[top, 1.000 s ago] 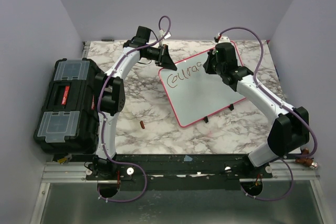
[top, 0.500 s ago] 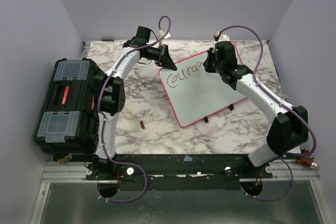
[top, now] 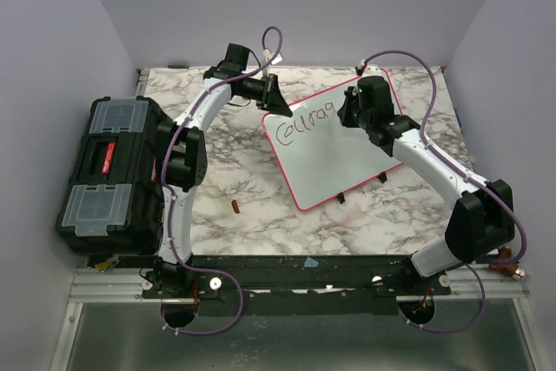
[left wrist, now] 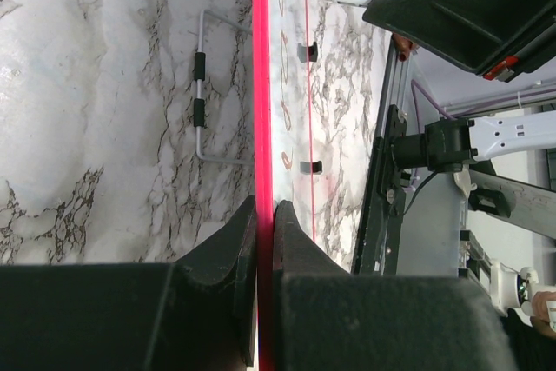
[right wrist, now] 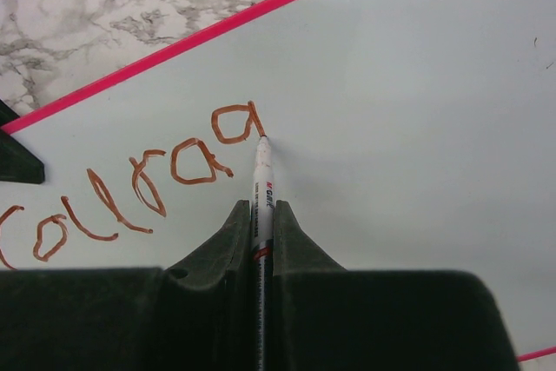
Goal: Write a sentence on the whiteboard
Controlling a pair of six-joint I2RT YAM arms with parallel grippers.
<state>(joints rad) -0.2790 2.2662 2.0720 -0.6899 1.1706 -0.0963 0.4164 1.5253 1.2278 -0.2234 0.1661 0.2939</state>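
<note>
Marker, clamped lengthwise in the right gripper, touches the whiteboard at the last letter of the sentence, blank surface beyond it; left gripper pinches the rim.

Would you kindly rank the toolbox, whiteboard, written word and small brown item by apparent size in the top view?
1. black toolbox and whiteboard: alike; the toolbox stands nearer the camera, so unranked.
2. written word.
3. small brown item.
</note>
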